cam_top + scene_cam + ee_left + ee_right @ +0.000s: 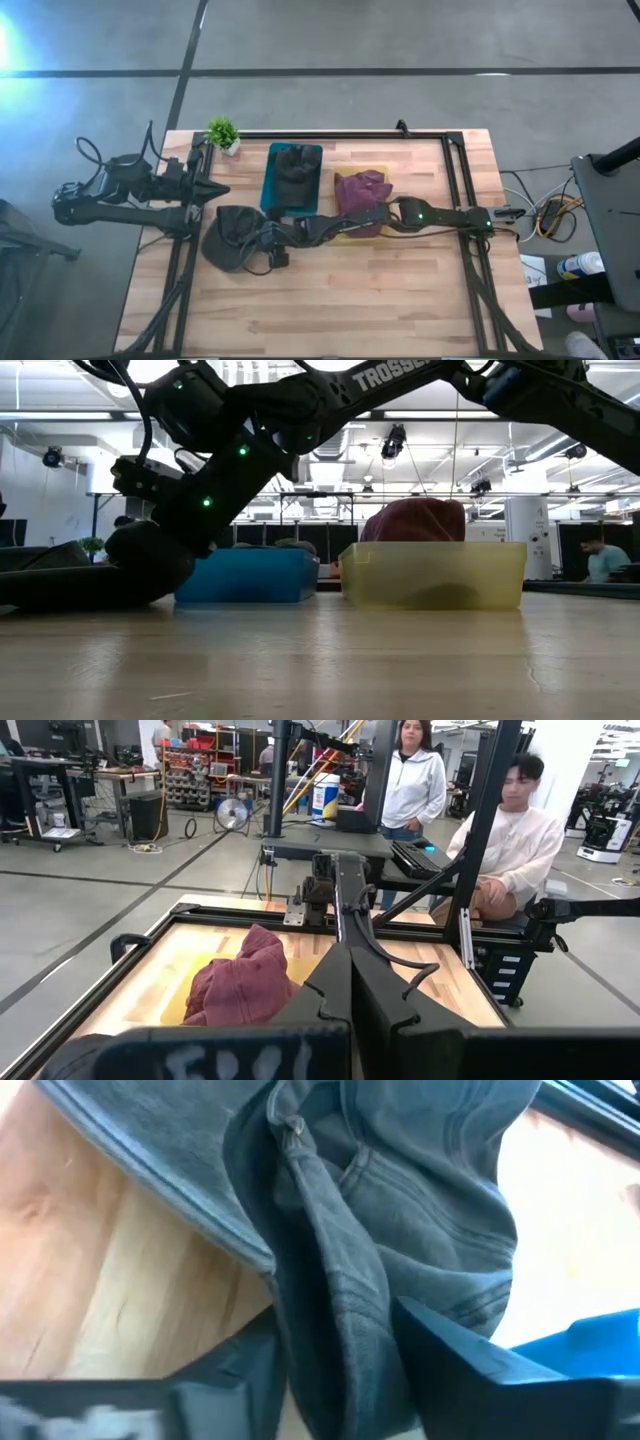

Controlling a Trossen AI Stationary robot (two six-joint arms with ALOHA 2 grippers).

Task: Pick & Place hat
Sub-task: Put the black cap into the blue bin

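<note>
1. Hat (228, 240), a dark grey cap, lies on the wooden tabletop (380, 300) at about 9 o'clock from the tabletop's centre, just beside the blue bin (292, 180), which holds another dark item

2. Right hand (262, 240) reaches across from the 3 o'clock side, passing over the yellow bin (435, 575) that holds a maroon hat (360, 190); its wrist view shows a fold of the grey fabric (340, 1310) lying between the two fingers, which are still apart, not yet closed on it

3. Left hand (210, 189) waits at the 9 o'clock edge of the tabletop, near a small potted plant (222, 132); I cannot tell how far it is open

4. Risk, as I judge it: the grip would take only a fold of soft cloth, so the hat could slip free on lifting, or its hanging brim could drag along the tabletop or snag on the blue bin's wall

5. Readable writing: white letters "TROSSEN", partly cut off, on the right arm (390, 374) in the low view; white hand-written characters, only partly legible, on the left gripper in the left wrist view

6. Two people (415, 775) are beyond the tabletop, in the room
</note>
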